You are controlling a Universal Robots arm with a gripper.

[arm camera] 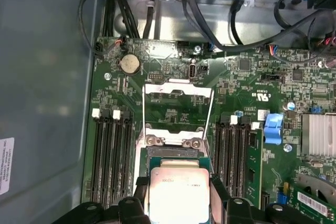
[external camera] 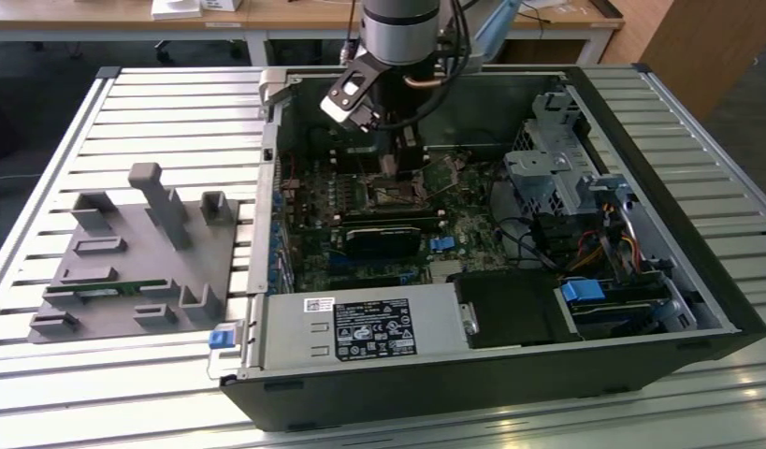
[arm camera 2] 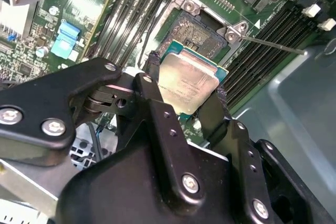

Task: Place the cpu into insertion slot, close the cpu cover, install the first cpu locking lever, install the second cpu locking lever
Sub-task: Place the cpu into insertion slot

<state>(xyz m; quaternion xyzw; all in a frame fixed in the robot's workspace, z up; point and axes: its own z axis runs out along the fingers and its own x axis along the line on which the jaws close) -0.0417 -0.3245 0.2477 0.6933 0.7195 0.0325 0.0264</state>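
Observation:
My gripper (arm camera 2: 185, 80) is shut on the cpu (arm camera 2: 190, 77), a flat square chip with a dull grey metal top, held by two opposite edges between the black fingers (arm camera 2: 149, 72). The chip hangs just above the insertion slot (arm camera 2: 198, 29), a dark square socket with a silver rim on the green board. In the first wrist view the cpu (arm camera: 177, 195) overlaps the socket's near part (arm camera: 173, 153). The cpu cover (arm camera: 178, 88) is swung open and lies back beyond the socket. A thin locking lever (arm camera 2: 273, 44) sticks out sideways. In the exterior view the gripper (external camera: 401, 166) is over the socket (external camera: 393, 195).
Long black memory slots (arm camera: 110, 150) flank the socket on both sides. A black module (external camera: 385, 238), power supply (external camera: 357, 329) and drive cage (external camera: 547, 173) crowd the open case. Cables (arm camera: 210, 30) run along the far wall. A grey fixture (external camera: 139, 253) stands on the slatted table.

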